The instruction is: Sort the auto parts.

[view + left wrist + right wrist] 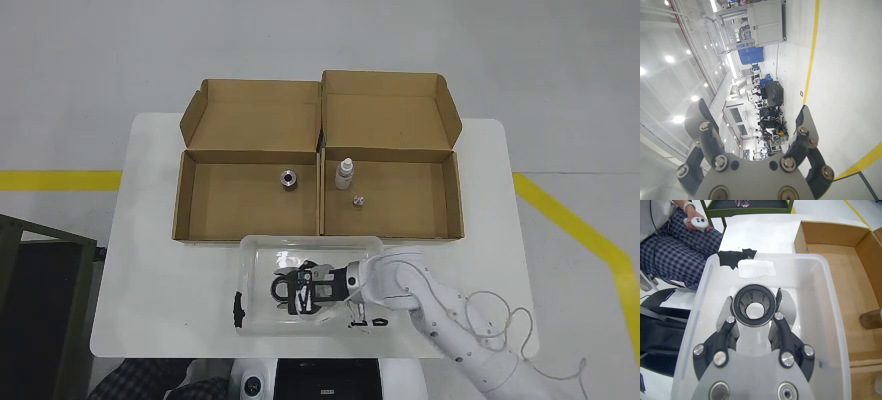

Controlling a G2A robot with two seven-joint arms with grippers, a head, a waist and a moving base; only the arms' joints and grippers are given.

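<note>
Closest in, the right tool (754,298) is clenched on a black bearing sleeve (754,305), one finger on each side of its round body and its open bore facing the wrist camera. Tool and sleeve are over the clear bin (831,279); I cannot tell whether the sleeve touches its floor. The bin sits at the middle of the near edge of the surface (150,250). Torn black tape (732,258) and a white paper label (757,269) mark one of its end walls. Beyond the bin, two open cardboard boxes stand side by side along the far edge, touching each other. The box nearer the far-left corner (230,205) holds a metal cylinder (288,179). The box nearer the far-right corner (410,205) holds a white bottle (344,173) with a small metal piece (359,201) just beside it. The left tool (753,104) is released, its fingers spread wide with nothing between them, aimed out at the room.
</note>
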